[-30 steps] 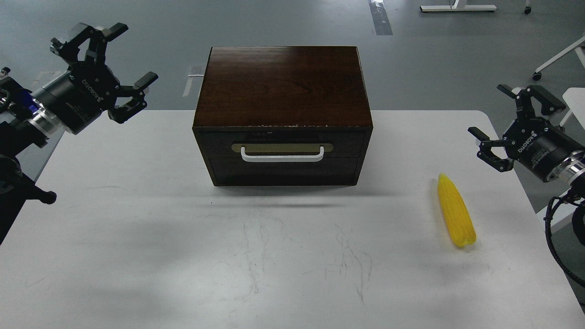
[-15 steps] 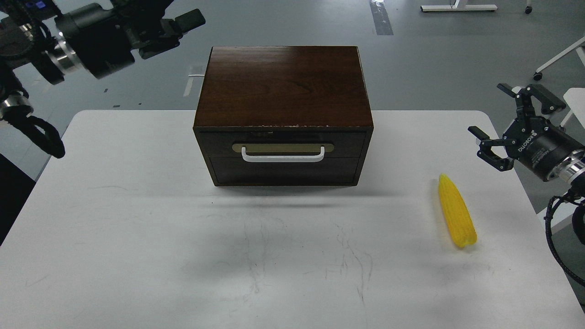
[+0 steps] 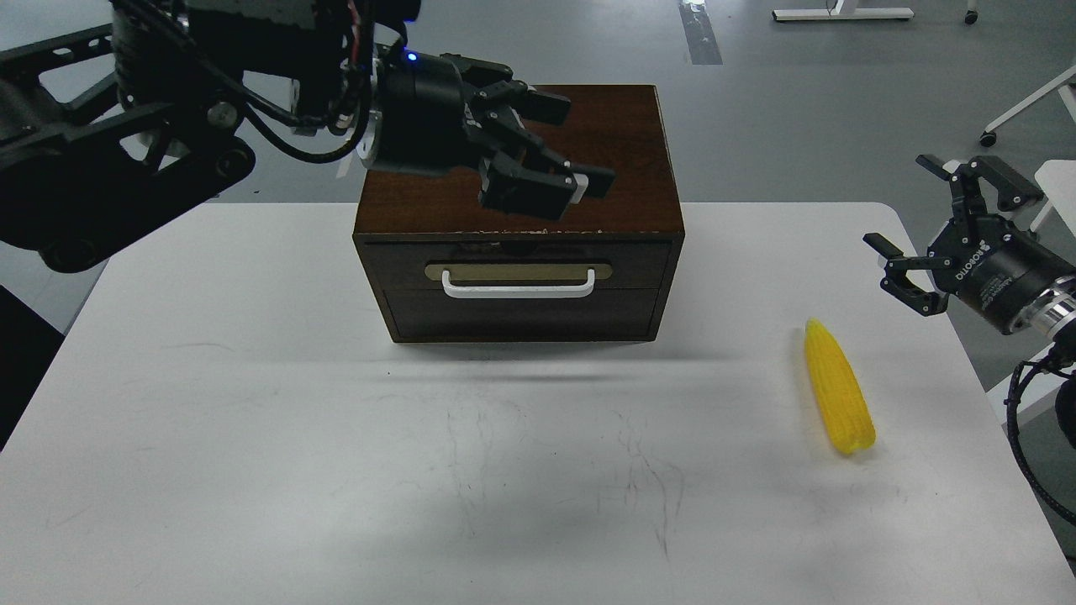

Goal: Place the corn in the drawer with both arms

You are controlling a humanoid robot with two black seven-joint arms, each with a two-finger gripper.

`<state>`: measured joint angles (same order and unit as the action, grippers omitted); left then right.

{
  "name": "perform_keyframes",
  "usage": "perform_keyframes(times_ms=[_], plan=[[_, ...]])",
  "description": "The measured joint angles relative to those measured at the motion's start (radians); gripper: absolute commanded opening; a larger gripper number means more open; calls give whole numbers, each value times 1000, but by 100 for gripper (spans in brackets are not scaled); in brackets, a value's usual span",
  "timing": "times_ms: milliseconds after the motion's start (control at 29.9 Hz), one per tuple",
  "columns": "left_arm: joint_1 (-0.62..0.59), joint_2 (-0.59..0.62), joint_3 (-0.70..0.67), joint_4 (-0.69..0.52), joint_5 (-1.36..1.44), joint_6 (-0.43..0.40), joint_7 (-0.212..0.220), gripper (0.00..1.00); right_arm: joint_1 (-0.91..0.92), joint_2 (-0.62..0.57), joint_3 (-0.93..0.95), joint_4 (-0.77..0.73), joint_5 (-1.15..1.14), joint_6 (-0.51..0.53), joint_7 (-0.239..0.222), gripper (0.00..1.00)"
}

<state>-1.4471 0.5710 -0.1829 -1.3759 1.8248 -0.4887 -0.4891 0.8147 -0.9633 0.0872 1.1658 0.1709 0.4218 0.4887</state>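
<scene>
The left gripper point(image 3: 551, 181) has swung in over the box, fingers spread, the shut drawer point(image 3: 518, 265) just below it; the right gripper point(image 3: 933, 244) waits spread, the corn point(image 3: 838, 386) below-left of it; a misjudged descent could hit the box top, missing the handle point(image 3: 519, 286).

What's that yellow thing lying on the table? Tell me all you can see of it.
It is a corn cob, bright yellow and plastic-looking, with rows of kernels. It tapers to a point at its far end and is blunt at its near end. It lies flat on the white table, toward the right side, to the right of the brown box. Nothing but the table touches it; the right gripper hangs apart from it.
</scene>
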Motion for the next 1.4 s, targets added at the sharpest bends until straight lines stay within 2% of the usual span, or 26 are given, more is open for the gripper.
perform_keyframes(times_ms=[167,434,868,1403], plan=[[-88,-44,162,1,59,0,0,98,0,0,0,0,0,0,0,100],[-97,-99,243,8,194,0,0,98,0,-2,1,-1,0,0,0,100],[-91,-175,309,94,265,0,0,98,0,-3,2,0,1,0,0,100],[-78,-182,369,101,266,0,0,98,0,-3,3,-2,1,-1,0,100]])
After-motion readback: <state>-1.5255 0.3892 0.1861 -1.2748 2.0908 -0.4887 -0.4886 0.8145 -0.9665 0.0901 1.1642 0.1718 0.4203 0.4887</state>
